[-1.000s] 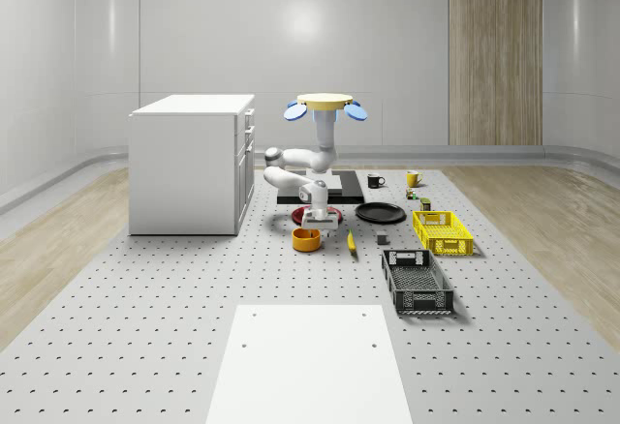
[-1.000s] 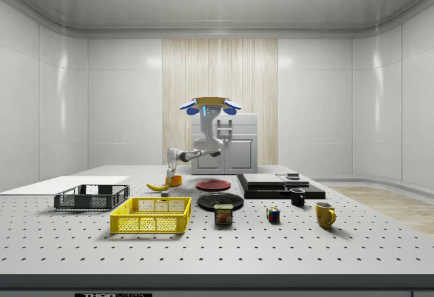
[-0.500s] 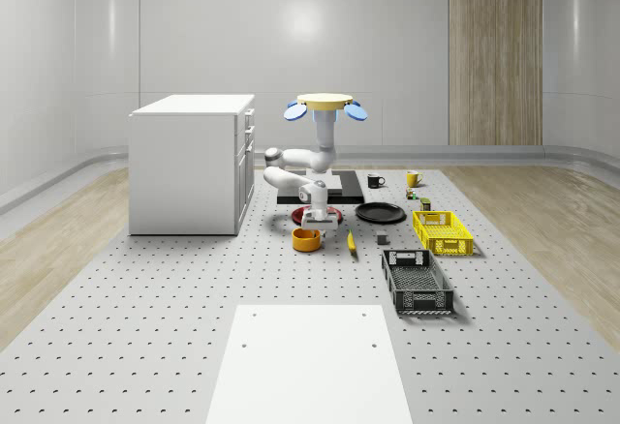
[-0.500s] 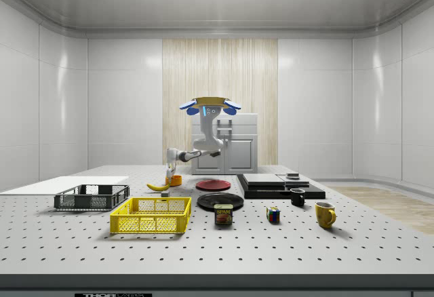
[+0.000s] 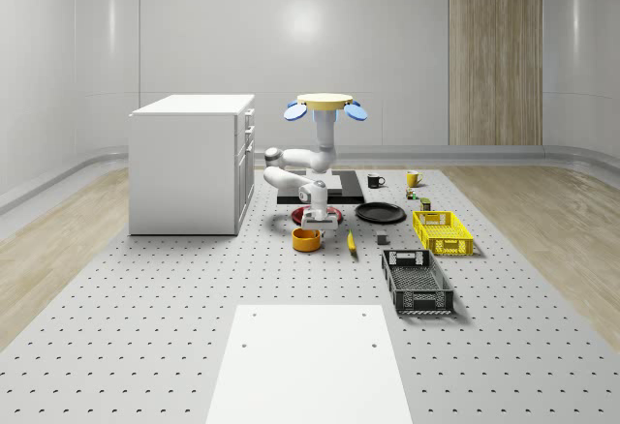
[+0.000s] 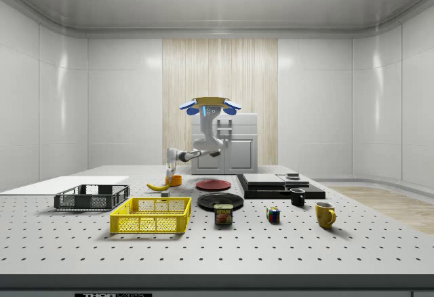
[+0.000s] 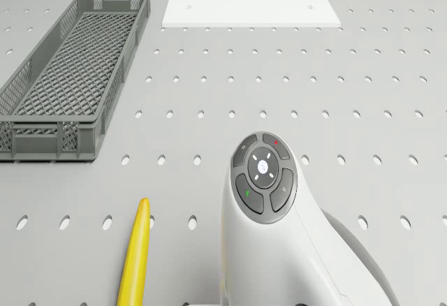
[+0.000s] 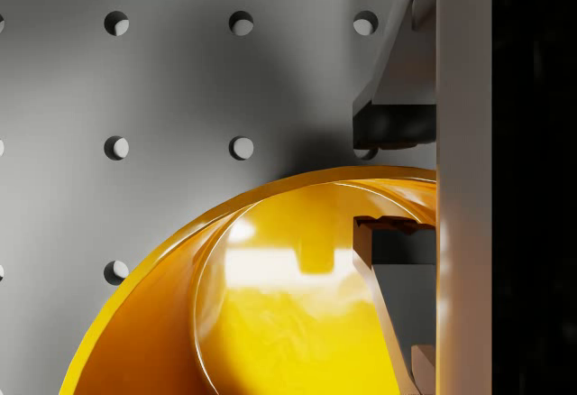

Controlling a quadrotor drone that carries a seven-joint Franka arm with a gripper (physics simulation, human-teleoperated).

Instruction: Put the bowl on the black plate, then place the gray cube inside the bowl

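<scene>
Below, pincer (image 8: 389, 183) open, fingers straddling orange bowl (image 8: 270, 296) rim, drone (image 5: 325, 105) hovering above.

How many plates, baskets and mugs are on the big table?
Plates: 2, a round red plate and a round black plate.
Baskets: 2, a yellow mesh basket and a dark gray mesh basket.
Mugs: 2, a black mug and a yellow mug.
Total: 6.
</scene>
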